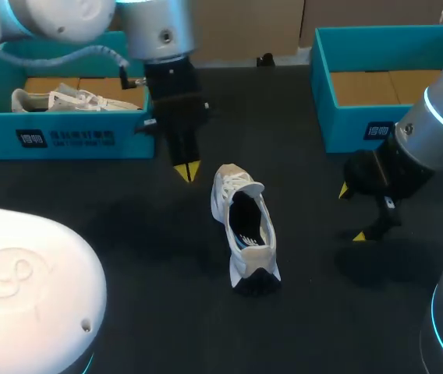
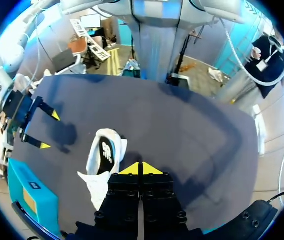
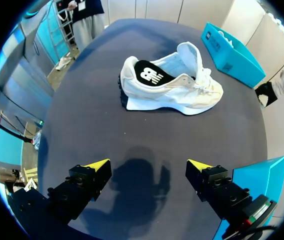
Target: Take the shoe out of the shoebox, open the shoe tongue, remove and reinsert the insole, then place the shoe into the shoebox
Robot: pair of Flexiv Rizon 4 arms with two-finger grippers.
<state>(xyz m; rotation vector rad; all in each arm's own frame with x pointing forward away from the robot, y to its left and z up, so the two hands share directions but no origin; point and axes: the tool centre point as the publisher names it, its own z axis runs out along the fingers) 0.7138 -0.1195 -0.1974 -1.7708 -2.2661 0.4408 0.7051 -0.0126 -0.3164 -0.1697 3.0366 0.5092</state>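
A white shoe (image 1: 243,226) lies on the dark table at the centre, toe toward the far side, tongue raised, with a black insole showing inside. My left gripper (image 1: 187,171) hangs just left of the toe, its yellow tips pressed together and shut on nothing. In the left wrist view the shoe (image 2: 102,160) lies beside the shut gripper (image 2: 141,168). My right gripper (image 1: 350,212) stands open to the right of the shoe, apart from it. Seen from the right wrist, the shoe (image 3: 169,85) lies on its sole well ahead of the open gripper (image 3: 149,167).
A blue shoebox (image 1: 65,136) at the back left holds a second white shoe (image 1: 73,100). Another blue shoebox (image 1: 362,125) at the back right shows only its cardboard floor. Bare table (image 1: 143,241) surrounds the shoe.
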